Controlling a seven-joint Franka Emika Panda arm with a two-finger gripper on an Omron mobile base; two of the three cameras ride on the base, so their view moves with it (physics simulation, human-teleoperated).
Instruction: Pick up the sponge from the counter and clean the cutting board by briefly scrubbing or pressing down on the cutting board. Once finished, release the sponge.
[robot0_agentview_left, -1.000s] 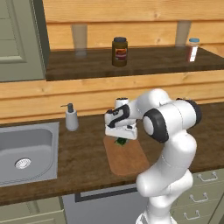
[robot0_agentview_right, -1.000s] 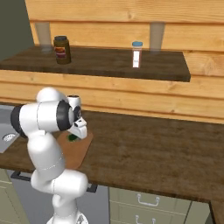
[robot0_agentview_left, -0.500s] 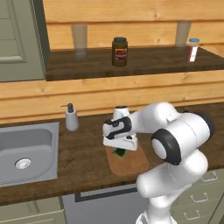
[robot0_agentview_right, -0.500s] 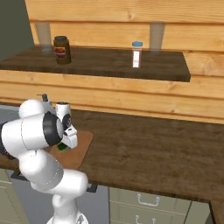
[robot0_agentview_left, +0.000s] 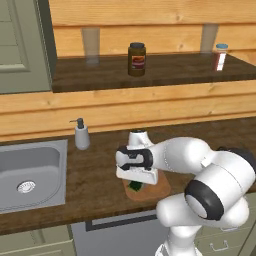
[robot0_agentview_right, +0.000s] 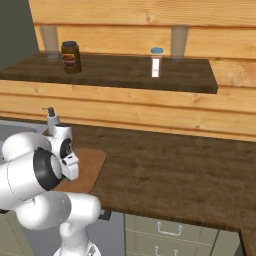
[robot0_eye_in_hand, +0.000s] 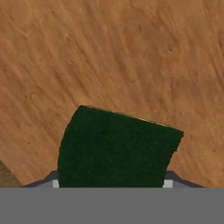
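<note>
Clamped on the sponge (robot0_agentview_left: 134, 186), our claw (robot0_agentview_left: 135, 183) hangs low over the cutting board (robot0_agentview_left: 161, 186), so we should press straight down, gently, near its left end.

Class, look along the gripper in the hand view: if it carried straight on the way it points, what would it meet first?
The gripper points down at the cutting board, with the sponge between its fingers. The sponge would probably press onto the board first; whether it touches already cannot be told.
</note>
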